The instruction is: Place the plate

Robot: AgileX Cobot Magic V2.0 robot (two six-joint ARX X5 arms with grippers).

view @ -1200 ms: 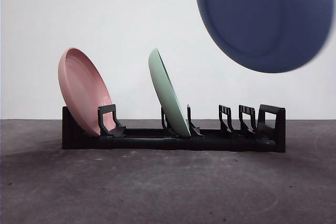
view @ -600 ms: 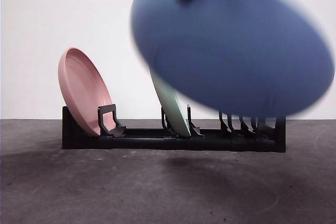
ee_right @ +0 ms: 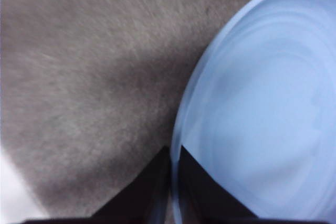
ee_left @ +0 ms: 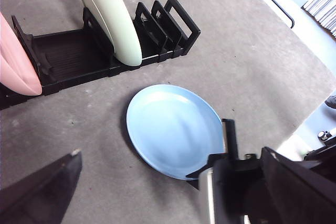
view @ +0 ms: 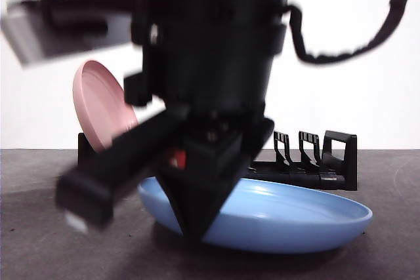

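The blue plate (view: pixel 282 218) is being held low on the bench (view: pixel 52 240), in front of the black rack (view: pixel 328 162), its rim being clamped by the right end effector (ee_right: pixel 173 182). The pink plate (view: pixel 98 106) and green plate (ee_left: pixel 110 17) are being kept upright in the rack, while the left end effector (ee_left: pixel 142 187) is being held apart above the bench.

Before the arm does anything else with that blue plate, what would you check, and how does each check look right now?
1. Right gripper fingers closed on the blue plate rim: ok.
2. Plate down on the table: gripped side still held up, front view; not yet ok.
3. Plate inside the black rack: not ok, it lies in front of the rack.
4. Free slots at the rack's end: ok.
5. Pink plate and green plate standing in their slots: ok.
6. Left gripper clear of the blue plate: ok.
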